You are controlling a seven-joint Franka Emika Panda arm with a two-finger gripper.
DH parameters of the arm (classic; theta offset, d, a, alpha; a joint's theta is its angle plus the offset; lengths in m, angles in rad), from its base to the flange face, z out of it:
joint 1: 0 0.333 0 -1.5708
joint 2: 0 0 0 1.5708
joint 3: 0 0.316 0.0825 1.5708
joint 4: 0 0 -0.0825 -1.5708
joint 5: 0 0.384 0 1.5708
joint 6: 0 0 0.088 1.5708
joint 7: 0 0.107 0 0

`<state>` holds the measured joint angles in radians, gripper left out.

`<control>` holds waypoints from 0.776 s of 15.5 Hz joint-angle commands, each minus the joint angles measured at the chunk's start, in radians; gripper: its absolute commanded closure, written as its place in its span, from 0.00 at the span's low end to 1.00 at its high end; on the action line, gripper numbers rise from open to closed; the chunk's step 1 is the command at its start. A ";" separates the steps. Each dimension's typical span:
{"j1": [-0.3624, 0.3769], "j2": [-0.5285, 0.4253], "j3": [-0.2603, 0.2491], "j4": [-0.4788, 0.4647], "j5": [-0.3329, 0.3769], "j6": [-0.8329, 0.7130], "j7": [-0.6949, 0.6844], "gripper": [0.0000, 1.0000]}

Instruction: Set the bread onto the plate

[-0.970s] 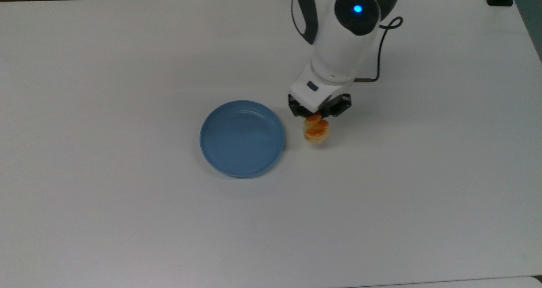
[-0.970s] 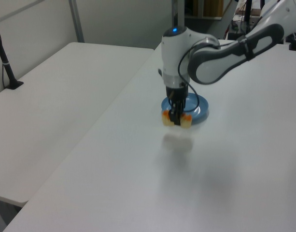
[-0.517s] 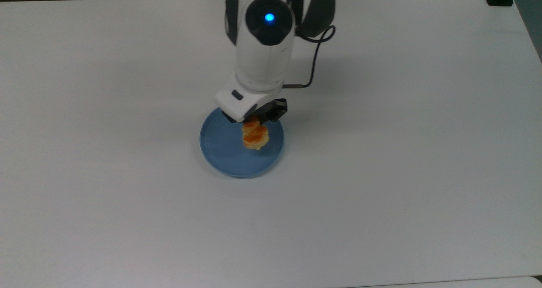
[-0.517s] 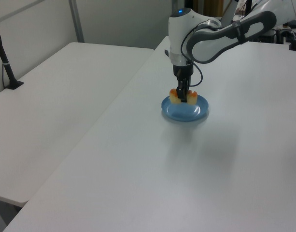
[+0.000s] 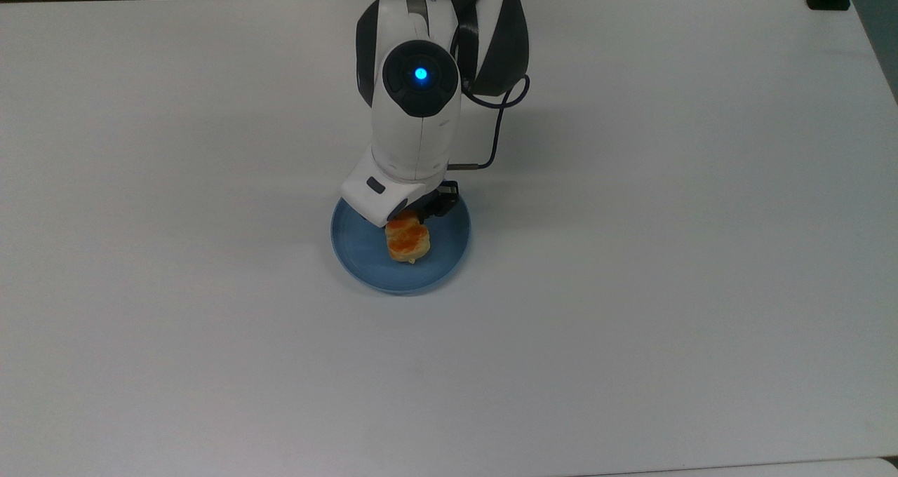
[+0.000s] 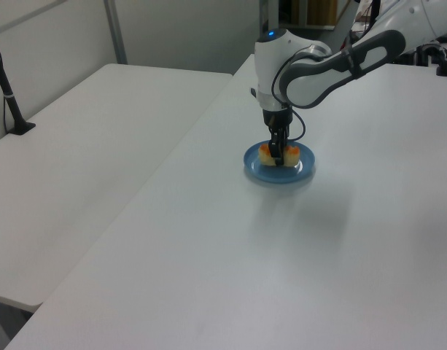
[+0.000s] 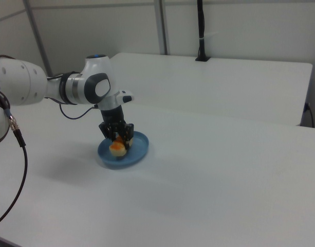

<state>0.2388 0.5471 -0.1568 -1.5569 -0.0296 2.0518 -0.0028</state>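
Note:
The light-blue round plate point(image 5: 449, 249) point(image 6: 267, 173) point(image 7: 140, 150) lies near the middle of the white table. The pale-yellow bread point(image 5: 407, 240) point(image 6: 265, 154) point(image 7: 116, 148) with orange-brown bumps is low over the plate's centre, right at its surface; I cannot tell whether it touches. My gripper point(image 5: 405, 223) point(image 6: 278, 157) point(image 7: 119, 140) points straight down from above and is opening to let go of the bread's middle. In the top view the white wrist hides the far part of the bread and the plate's far rim.
The white table point(image 5: 666, 287) stretches wide on all sides of the plate. A second white table point(image 6: 84, 138) stands beside it in the left view, with a black post point(image 6: 6, 87) on it. A black cable point(image 5: 494, 133) loops off the wrist.
My gripper has carried the bread from beside the plate, on the top view's right, to over the plate's centre, then lowered it close to the plate surface.

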 commanded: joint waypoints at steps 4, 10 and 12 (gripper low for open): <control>-0.003 -0.018 -0.001 -0.008 -0.009 0.021 -0.006 0.00; -0.004 -0.214 -0.001 -0.008 -0.003 -0.148 0.037 0.00; -0.007 -0.288 -0.001 -0.009 -0.001 -0.238 0.038 0.00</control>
<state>0.2356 0.4111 -0.1590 -1.5206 -0.0296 1.9337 0.0148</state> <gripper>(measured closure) 0.000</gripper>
